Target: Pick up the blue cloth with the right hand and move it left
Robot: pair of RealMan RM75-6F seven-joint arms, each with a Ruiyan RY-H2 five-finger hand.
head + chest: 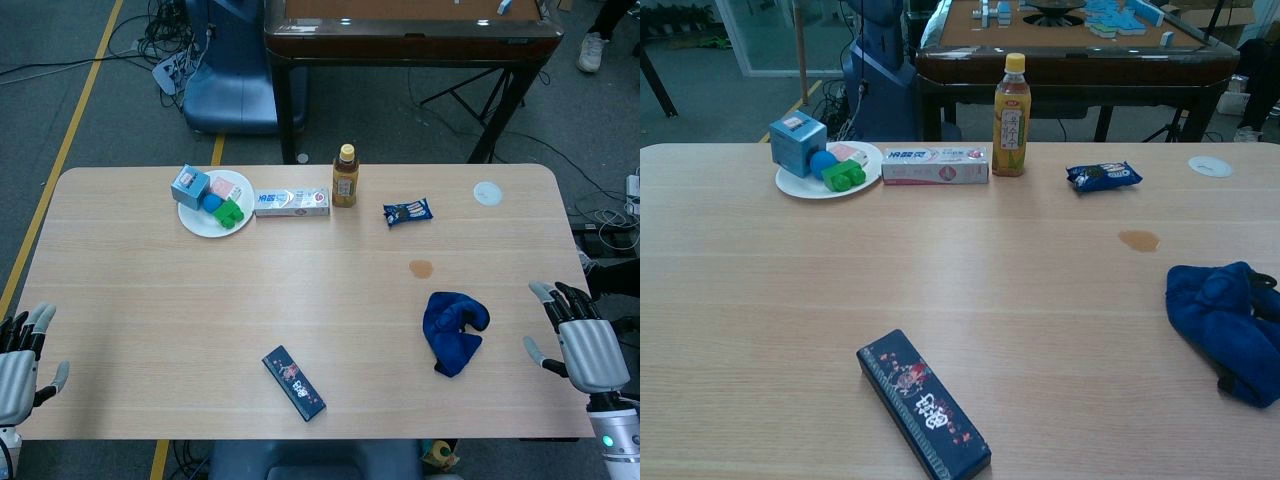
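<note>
At the near edge of the table (150, 330), my 2 hands sit partly over the wood on either side. Right hand (583, 340): fingers spread and pointing away from me, holding nothing, over the table's right edge. Left hand (20, 362): same posture at the left edge, fingers apart, nothing in it. Neither hand shows in the chest view.

Closest object on the wood: dark flat box (293, 382) with a printed pattern, lying diagonally near the front edge, about centre.

Next, toward my right: the blue cloth (455, 329), crumpled in a loose heap, near my right hand but apart from it. In the chest view the blue cloth (1230, 328) runs to the right border of the frame.

Just beyond the cloth: small brown stain (421, 268) on the wood.

Far row, left to right: white plate (192, 222) carrying a light blue box (190, 186), a blue ball and green blocks (229, 214); toothpaste carton (291, 202) just beside the plate; upright tea bottle (345, 176) with a yellow cap; blue snack packet (407, 211); white round lid (487, 192), well apart to the right.
</note>
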